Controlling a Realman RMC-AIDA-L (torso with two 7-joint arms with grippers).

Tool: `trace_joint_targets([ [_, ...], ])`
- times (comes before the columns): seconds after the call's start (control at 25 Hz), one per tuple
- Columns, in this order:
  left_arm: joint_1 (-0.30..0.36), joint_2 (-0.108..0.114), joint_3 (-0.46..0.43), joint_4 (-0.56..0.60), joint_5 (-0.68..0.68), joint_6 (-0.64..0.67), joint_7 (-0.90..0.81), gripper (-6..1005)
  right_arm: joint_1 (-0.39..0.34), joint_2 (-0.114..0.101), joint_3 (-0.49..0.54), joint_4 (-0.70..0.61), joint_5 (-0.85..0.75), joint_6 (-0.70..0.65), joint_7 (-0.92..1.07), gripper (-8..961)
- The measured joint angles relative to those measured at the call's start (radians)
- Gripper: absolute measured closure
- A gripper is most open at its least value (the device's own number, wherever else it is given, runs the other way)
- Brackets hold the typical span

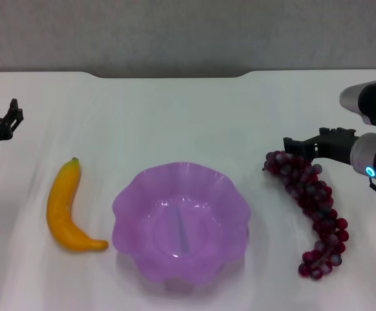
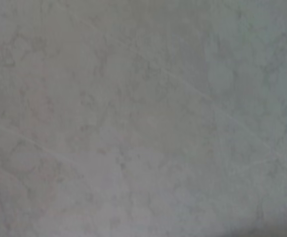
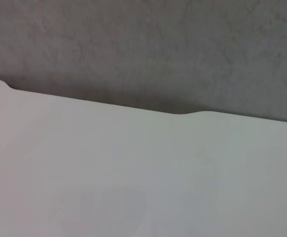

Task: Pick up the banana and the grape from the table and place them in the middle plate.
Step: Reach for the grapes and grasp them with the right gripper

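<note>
In the head view the orange-yellow banana lies on the white table, left of the plate. The light-purple middle plate stands at the front centre and holds nothing. The dark red-purple grape bunch lies on the table right of the plate, running from back-left to front-right. My right gripper hangs at the bunch's far end, just over its top grapes. My left gripper is open and empty at the table's far left, well behind the banana.
The table's far edge meets a grey wall in the right wrist view. The left wrist view shows only a mottled grey surface.
</note>
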Motion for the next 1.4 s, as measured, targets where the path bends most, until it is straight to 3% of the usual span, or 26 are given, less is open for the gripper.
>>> trace_joint_targets([
  [0.6, -0.002, -0.001, 0.000, -0.001, 0.002, 0.000, 0.000, 121, -0.004, 0.000, -0.018, 0.070, 0.005, -0.003, 0.014, 66],
  [1.08, -0.010, -0.003, 0.000, -0.003, 0.003, 0.000, 0.000, 122, -0.002, 0.003, -0.153, 0.101, 0.061, -0.050, 0.028, 67],
  [1.4, -0.007, -0.002, 0.000, -0.003, 0.003, 0.000, 0.000, 121, -0.002, 0.003, -0.156, 0.120, 0.065, -0.051, 0.028, 67],
])
